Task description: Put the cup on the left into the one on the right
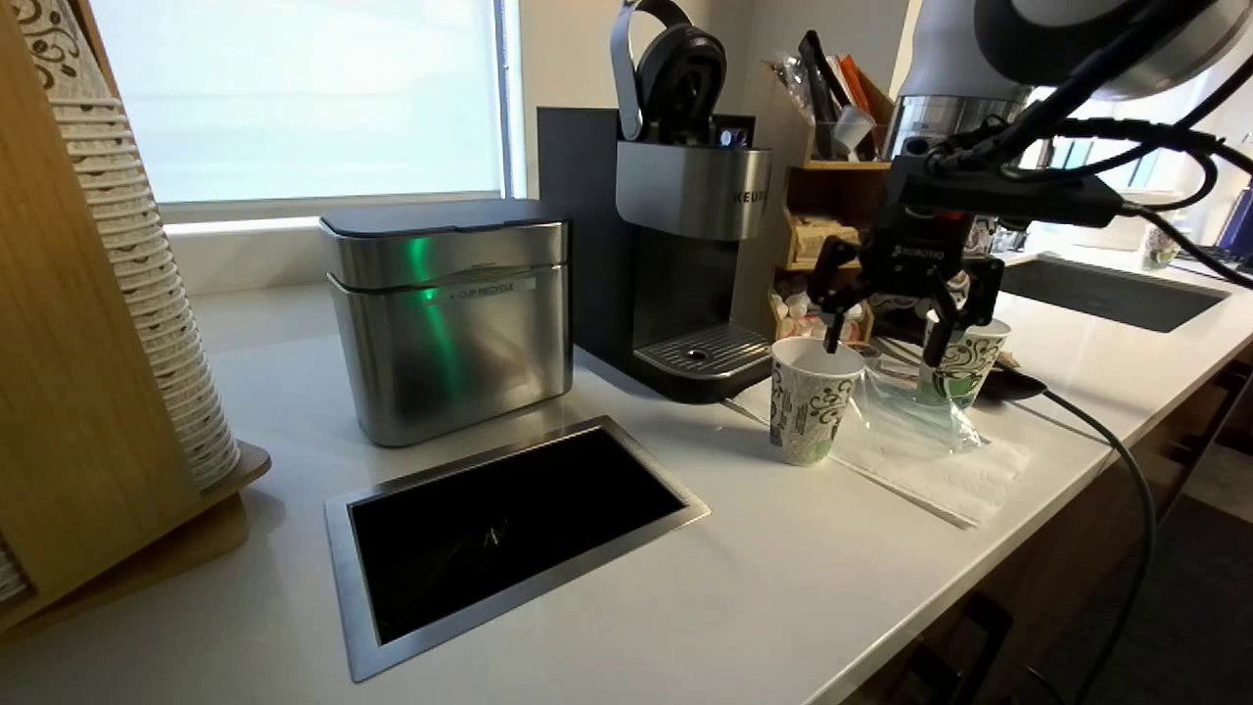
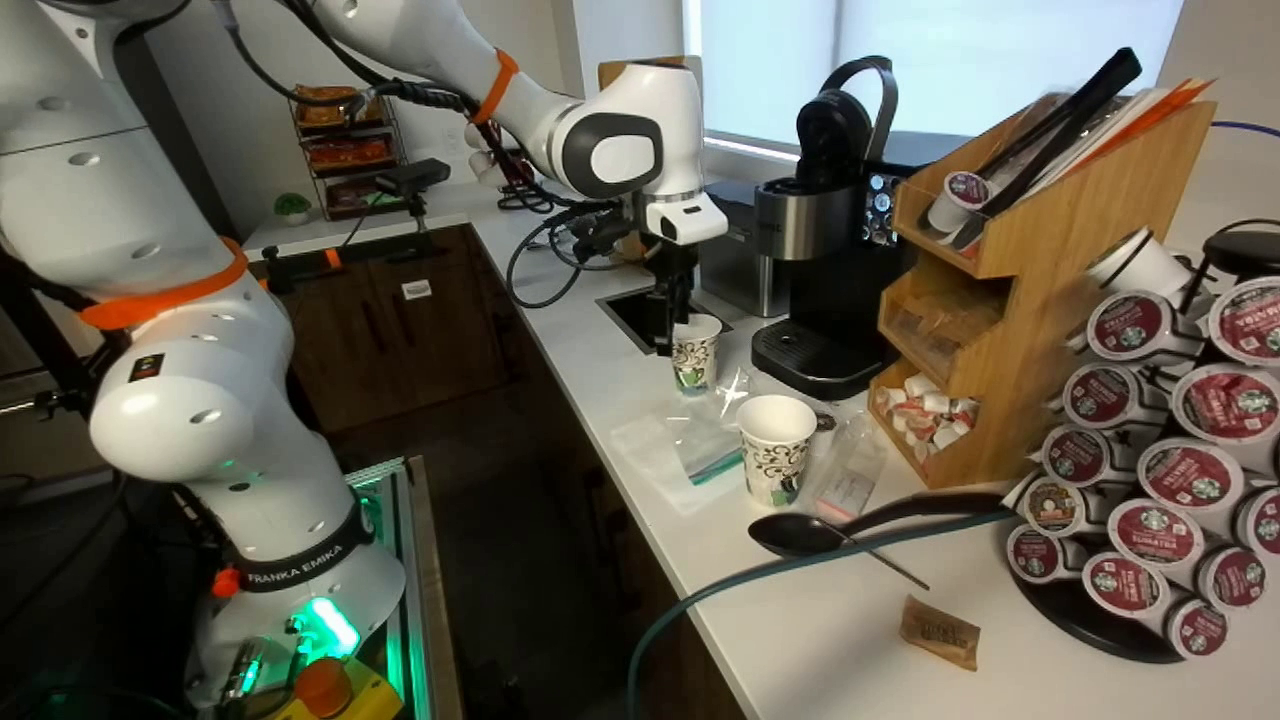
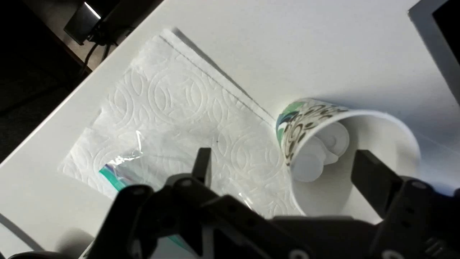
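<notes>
Left cup (image 1: 815,401) and right cup (image 2: 777,450) both upright on the bench (image 1: 705,578), mouths up, apart, in a row roughly parallel to the front edge and set back from it. Sensible for nesting: the right cup's mouth faces straight up, so the job should be lift, shift along the row, lower. Paper towel (image 3: 172,93) and plastic bag (image 2: 708,440) lie in the gap, towel running out near the front edge; looks like clutter, no obvious role. Coffee maker (image 1: 690,191) stands toward the back edge, so a straight lift is probably safer than swinging that way. White pieces (image 3: 309,163) inside the left cup; tilt could spill them.

Hand (image 1: 885,343) points down, fingers (image 3: 375,181) spread wide, nothing gripped. 1 finger is over the left cup's mouth, the other outside the wall on the right cup's side. Reads as setup for a rim pinch, 1 in and 1 out, likely chosen to keep the cup's lower part free to slide into the right cup.

Left cup vs hand: below it, offset so its wall falls between the 2 fingers. Can't tell if the inner tip is below the rim, touching it or just above. Right cup is apart from the hand, farther along the front edge.
</notes>
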You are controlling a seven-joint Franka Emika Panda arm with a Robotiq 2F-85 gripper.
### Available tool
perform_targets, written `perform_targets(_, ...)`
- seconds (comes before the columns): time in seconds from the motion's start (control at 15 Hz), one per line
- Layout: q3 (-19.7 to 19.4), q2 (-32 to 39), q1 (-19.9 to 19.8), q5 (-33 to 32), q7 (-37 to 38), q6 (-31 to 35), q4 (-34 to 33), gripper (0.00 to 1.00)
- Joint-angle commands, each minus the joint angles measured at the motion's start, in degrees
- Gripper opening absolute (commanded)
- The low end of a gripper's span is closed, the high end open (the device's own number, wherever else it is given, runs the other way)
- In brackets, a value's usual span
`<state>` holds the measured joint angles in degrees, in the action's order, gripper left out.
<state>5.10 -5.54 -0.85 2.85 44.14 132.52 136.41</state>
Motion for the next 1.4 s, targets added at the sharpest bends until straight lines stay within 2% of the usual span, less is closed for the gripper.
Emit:
perform_targets(0.0,-0.8,3.8,0.5,-0.8,1.2,3.0,-0.7,0.65)
perform_targets(0.47,-1.1,4.9,1.5,-0.9,1.4,6.4,-1.4,0.11)
perform_targets(0.6,-1.0,4.0,1.8,-0.9,1.5,6.1,-1.6,0.01)
perform_targets(0.93,-0.5,0.6,2.8,2.2,-1.2,4.4,-2.0,0.01)
perform_targets(1.27,-2.2,-8.4,3.3,8.8,-23.7,-0.6,1.1,0.01)
perform_targets(1.33,-5.1,-10.3,5.4,9.1,-28.0,-1.1,2.2,0.01)
